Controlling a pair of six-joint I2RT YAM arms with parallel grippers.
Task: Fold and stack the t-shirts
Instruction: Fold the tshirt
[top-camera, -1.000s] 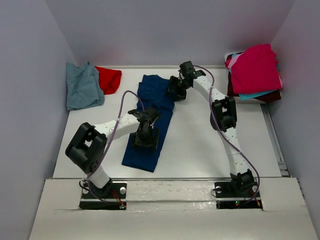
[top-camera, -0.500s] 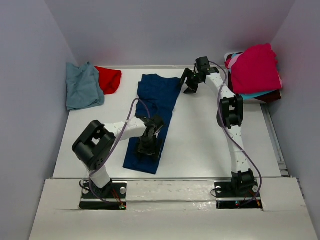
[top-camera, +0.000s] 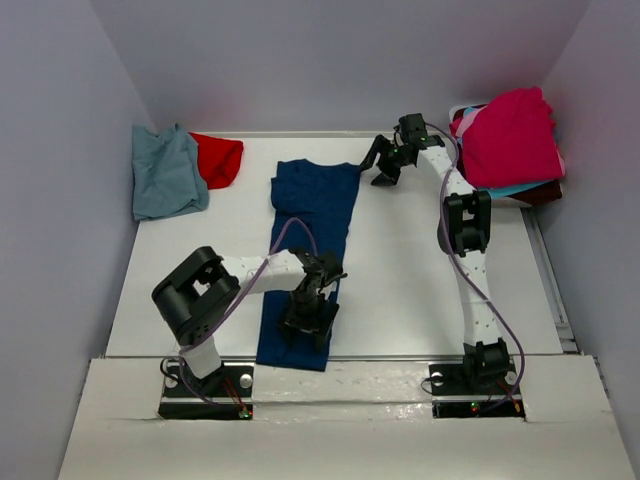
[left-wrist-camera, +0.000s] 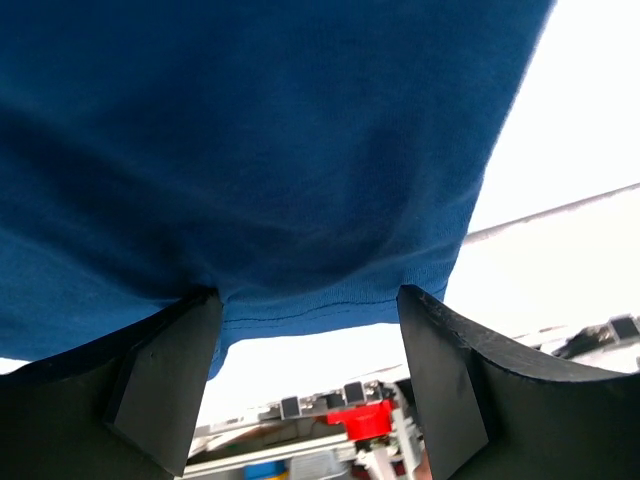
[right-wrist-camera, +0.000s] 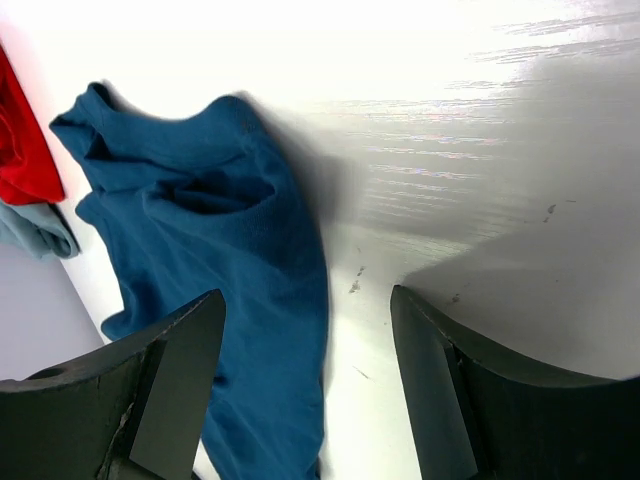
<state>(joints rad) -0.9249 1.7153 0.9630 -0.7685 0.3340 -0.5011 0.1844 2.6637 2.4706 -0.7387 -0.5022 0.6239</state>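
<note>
A dark blue t-shirt (top-camera: 312, 215) lies as a long narrow strip down the middle of the table. My left gripper (top-camera: 308, 325) hovers low over its near end, open; in the left wrist view (left-wrist-camera: 310, 330) the shirt's hem (left-wrist-camera: 300, 300) runs between the spread fingers (left-wrist-camera: 165, 380), ungripped. My right gripper (top-camera: 385, 165) stands open just right of the shirt's far corner; in the right wrist view (right-wrist-camera: 310, 370) the shirt's edge (right-wrist-camera: 250, 300) lies under the left finger (right-wrist-camera: 170, 385). A blue-grey tee (top-camera: 165, 172) and a red tee (top-camera: 218, 158) lie at the back left.
A pile of shirts with a magenta one (top-camera: 510, 135) on top, with turquoise and maroon edges showing below, sits at the back right. Grey walls close in the table on three sides. The table's metal front rail (top-camera: 400, 358) runs under the shirt's near end.
My left gripper has slid toward the near edge along the shirt, which now lies longer and straighter. My right gripper has moved right, off the shirt's far end.
</note>
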